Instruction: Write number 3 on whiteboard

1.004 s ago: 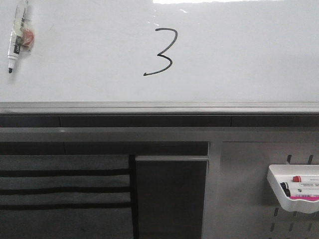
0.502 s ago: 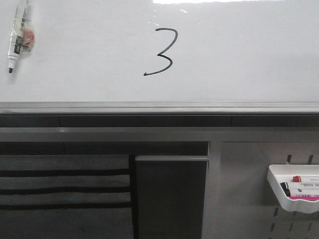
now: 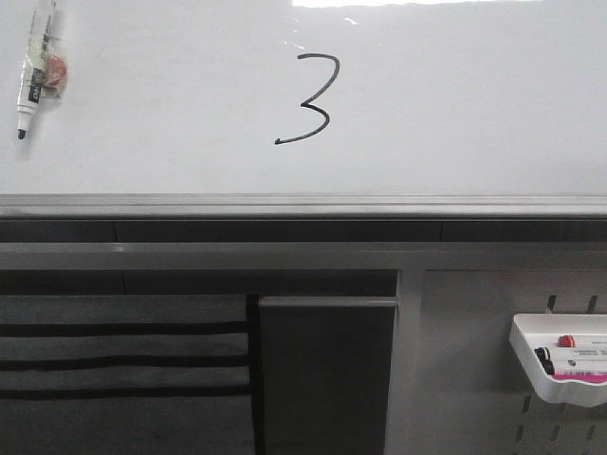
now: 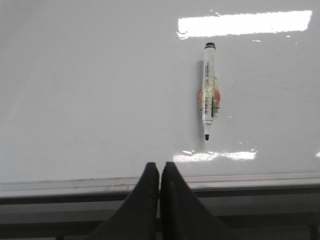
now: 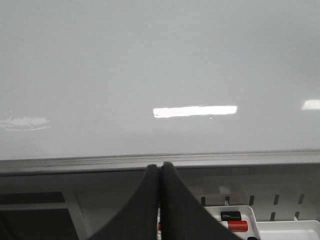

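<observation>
With the number 3 (image 3: 305, 99) drawn on the whiteboard (image 3: 474, 104), task looks done; marker (image 3: 34, 74) stuck far left, both grippers (image 4: 159, 172) (image 5: 160, 172) closed, empty.

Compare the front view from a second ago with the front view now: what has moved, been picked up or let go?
Nothing visibly changed. The black hand-drawn number 3 sits complete on the glossy white whiteboard, the black-tipped white marker hangs at its upper left, and the white plastic marker tray stays put.

Whiteboard (image 3: 455, 114) glossy white, grey rail along lower edge; number 3 (image 3: 308, 99) thin black ink. Marker (image 3: 31, 76) white-bodied, black tip, reddish blob at mid-barrel. Tray (image 3: 541, 372) white with pink strip; both grippers' fingers (image 4: 145, 200) black.
</observation>
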Robot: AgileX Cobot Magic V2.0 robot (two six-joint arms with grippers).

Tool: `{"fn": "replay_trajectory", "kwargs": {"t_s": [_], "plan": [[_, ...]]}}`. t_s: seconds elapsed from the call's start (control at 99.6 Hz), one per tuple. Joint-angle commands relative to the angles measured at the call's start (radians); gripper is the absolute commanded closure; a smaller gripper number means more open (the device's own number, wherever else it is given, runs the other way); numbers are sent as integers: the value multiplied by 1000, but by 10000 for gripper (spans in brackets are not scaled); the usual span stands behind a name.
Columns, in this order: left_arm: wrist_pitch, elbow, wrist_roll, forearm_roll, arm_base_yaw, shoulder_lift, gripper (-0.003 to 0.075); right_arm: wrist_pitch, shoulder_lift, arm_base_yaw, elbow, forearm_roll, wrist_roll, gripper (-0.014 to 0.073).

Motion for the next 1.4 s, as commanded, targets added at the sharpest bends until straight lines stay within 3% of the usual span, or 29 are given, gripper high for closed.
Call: {"fn": "replay_trajectory", "kwargs": {"t_s": [0.0,0.1,0.161,0.572,0.602,0.683,0.713,1.386], "plan": [[-74,7,-1,-8,4,-27,741,-235,-26,-5,92,49,-11,662],[-74,7,-1,-8,4,-27,741,-348,-65,19,197,50,-11,662],[-74,7,-1,-8,4,-27,741,-280,-107,49,191,36,-29,662],[-74,7,-1,-8,4,-27,741,-273,-98,74,195,30,-27,662],[-74,7,-1,-8,4,-27,741,-273,-98,74,195,-2,-2,662],[-74,7,-1,-8,4,-27,741,-311,-98,74,195,-308,250,662],[-74,7,-1,-8,4,-27,741,-332,-98,74,195,-353,290,662],[-74,7,-1,-8,4,-27,741,-342,-98,74,195,-323,286,662]]}}
